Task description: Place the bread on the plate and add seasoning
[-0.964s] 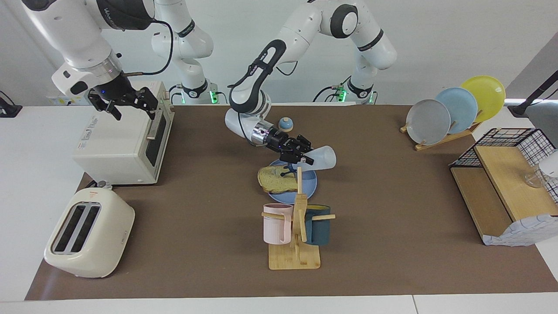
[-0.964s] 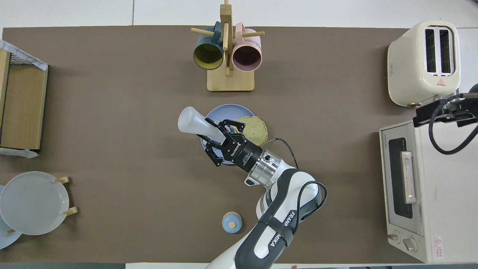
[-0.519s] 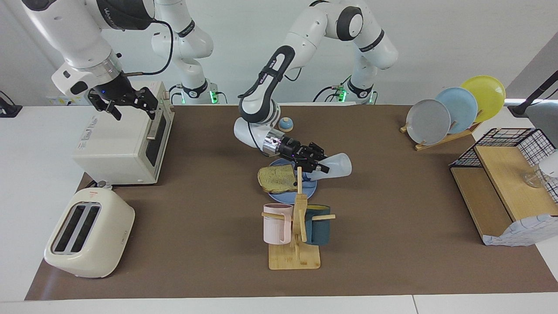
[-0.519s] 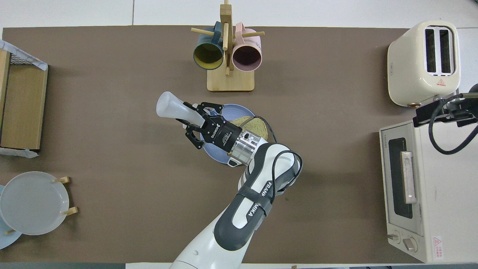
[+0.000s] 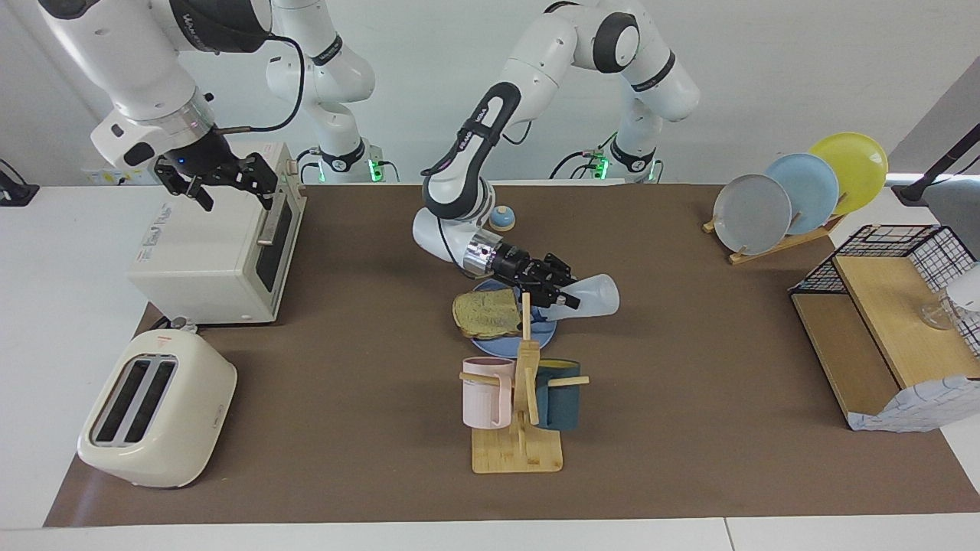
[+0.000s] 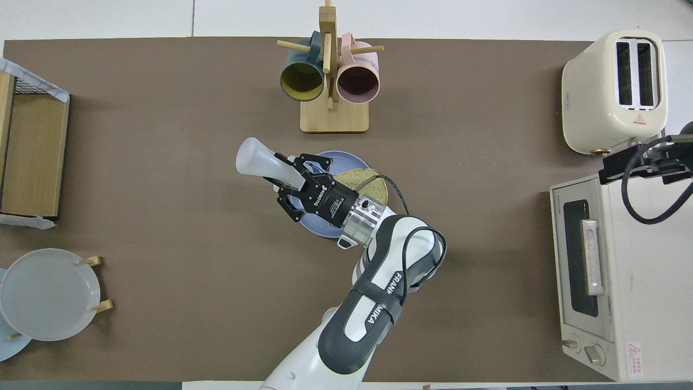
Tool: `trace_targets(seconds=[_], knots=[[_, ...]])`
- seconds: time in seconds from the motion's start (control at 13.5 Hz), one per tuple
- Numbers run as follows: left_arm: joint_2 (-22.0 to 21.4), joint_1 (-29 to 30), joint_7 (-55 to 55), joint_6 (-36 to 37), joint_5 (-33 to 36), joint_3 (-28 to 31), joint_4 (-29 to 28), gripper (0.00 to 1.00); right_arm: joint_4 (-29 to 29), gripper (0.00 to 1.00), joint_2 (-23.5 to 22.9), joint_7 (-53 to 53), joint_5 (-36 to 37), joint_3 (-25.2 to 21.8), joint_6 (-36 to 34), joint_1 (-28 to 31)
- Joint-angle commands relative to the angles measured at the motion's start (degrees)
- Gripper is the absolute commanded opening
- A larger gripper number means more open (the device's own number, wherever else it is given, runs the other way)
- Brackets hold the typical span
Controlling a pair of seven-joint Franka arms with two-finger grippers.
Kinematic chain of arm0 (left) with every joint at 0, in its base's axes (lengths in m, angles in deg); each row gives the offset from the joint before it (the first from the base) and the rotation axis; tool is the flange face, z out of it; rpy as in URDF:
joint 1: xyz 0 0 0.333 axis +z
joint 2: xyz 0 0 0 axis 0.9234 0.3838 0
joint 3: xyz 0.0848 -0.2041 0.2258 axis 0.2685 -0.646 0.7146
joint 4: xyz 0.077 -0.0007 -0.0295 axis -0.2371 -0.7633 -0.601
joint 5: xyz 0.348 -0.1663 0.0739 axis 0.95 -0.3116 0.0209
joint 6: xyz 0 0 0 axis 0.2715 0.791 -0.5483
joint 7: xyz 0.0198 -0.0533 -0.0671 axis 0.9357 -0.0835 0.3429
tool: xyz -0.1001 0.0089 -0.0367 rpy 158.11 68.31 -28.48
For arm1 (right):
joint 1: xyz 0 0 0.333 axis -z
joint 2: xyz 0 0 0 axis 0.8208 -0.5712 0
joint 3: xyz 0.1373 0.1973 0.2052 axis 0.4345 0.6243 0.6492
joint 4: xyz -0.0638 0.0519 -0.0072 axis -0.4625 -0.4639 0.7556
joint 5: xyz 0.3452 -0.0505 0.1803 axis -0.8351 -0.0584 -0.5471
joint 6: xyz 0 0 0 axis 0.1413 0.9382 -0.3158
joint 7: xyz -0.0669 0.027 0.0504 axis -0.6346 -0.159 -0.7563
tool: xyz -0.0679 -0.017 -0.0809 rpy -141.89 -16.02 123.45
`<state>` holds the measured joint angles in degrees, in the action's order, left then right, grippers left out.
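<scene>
**A:** One slice of bread [image 5: 485,313] already lies on the plate [image 5: 540,334], so the first half looks done. I'd say the seasoning step is in hand: the left tool [image 5: 561,293] has its fingers closed around the cap end of the seasoning [image 5: 591,297], which is tipped nearly flat over the plate's edge toward the left arm's end of the worktop [image 5: 689,428].

**B:** Is the cap over the bread?

**A:** Hard to say, since the tool hides it; it seems to sit over bare plate beside the slice. The next move likely calls for bringing the cap end over the bread and tilting it downward.

**B:** And the other arm?

**A:** The right tool [image 5: 230,177] waits above the toaster oven [image 5: 214,252], fingers spread, holding nothing.

**B:** Counts?

**A:** One bread slice, one blue plate lying flat, one seasoning bottle. Besides those: three plates upright in the rack [image 5: 796,191], two mugs [image 5: 487,392] on the wooden stand, one toaster [image 5: 153,409], one bell [image 5: 502,218].
</scene>
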<state>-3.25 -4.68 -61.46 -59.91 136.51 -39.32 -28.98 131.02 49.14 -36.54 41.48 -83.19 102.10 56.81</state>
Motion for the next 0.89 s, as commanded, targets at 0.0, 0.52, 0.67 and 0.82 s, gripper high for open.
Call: trace_targets(seconds=[0.0,0.52,0.67,0.82], knots=[[-0.45,-0.75,0.08,1.47,-3.45,0.68,1.91,0.00,1.06,1.00,1.08,-1.15,0.24,0.57,-0.26,0.64],[-14.32,6.27,4.54,-1.59,-11.53,0.77,1.83,0.00,1.06,1.00,1.08,-1.15,0.24,0.57,-0.26,0.72],[-19.41,10.13,4.83,-5.02,-14.88,0.86,1.31,0.00,1.14,1.00,1.08,-1.24,0.16,0.66,-0.52,0.73],[-23.47,13.47,5.61,-6.60,-19.17,0.86,0.95,0.00,1.14,1.00,1.16,-1.33,-0.02,0.92,-0.43,0.11]])
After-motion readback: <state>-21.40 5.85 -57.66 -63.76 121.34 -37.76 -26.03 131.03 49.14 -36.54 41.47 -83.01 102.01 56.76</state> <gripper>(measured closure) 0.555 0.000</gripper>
